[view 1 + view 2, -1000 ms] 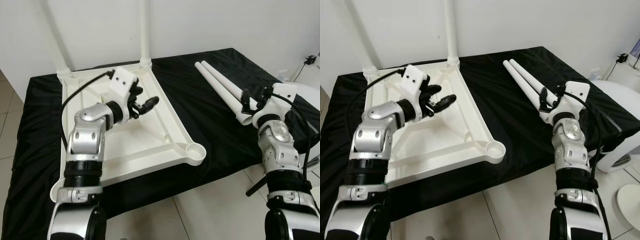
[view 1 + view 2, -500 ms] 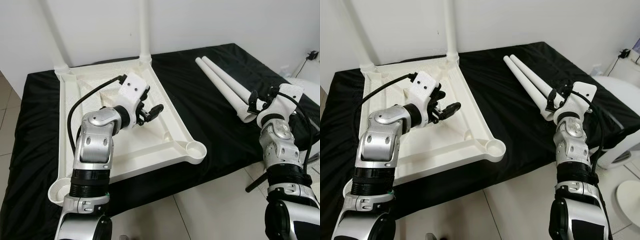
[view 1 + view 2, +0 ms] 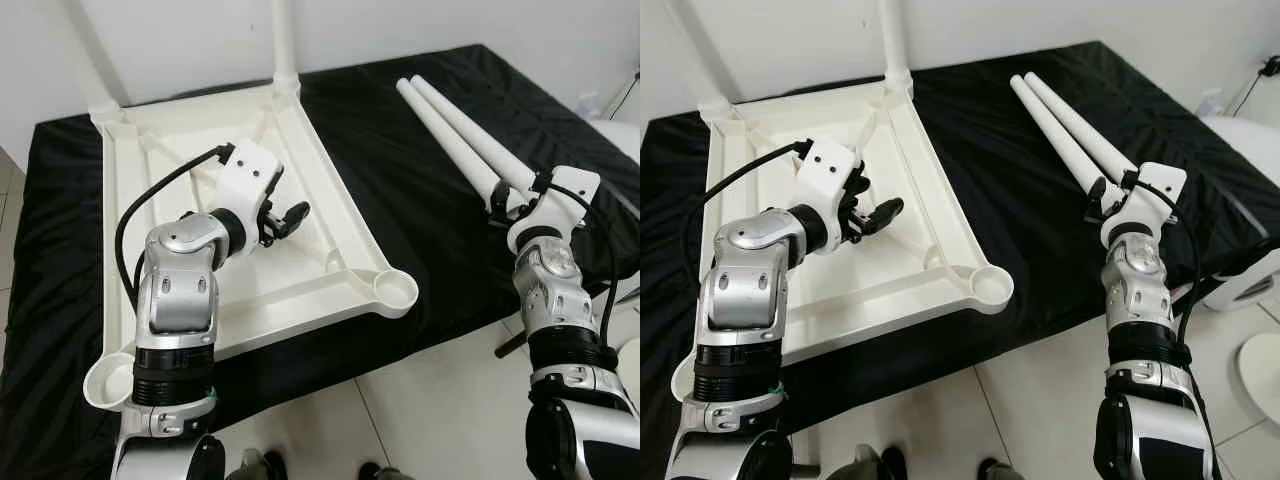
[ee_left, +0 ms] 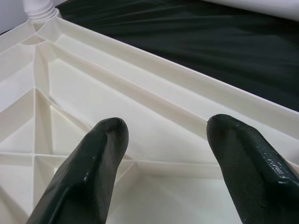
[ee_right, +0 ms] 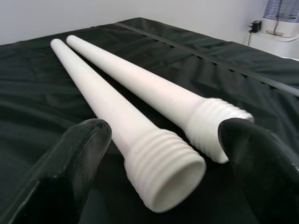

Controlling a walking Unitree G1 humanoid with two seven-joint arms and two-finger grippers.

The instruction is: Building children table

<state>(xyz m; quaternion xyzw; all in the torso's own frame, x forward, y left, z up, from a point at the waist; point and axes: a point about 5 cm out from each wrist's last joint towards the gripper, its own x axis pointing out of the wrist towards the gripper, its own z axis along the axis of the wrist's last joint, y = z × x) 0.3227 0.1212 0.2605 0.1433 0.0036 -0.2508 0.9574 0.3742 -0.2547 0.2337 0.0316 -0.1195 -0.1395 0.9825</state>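
Tabletop (image 3: 300,175), white and upside down, is lying on the black-draped surface (image 3: 400,190), its near corner socket (image 3: 393,290) reaching toward the surface's front edge, tiled floor (image 3: 430,400) showing beyond. Two legs are standing already fitted at its far corners by the white wall. Two loose legs (image 3: 455,135) are lying side by side, well apart from it. The left pincer (image 4: 163,140) is hovering open over the ribbed underside; the right pincer (image 5: 159,154) is gaping open around the legs' threaded ends.
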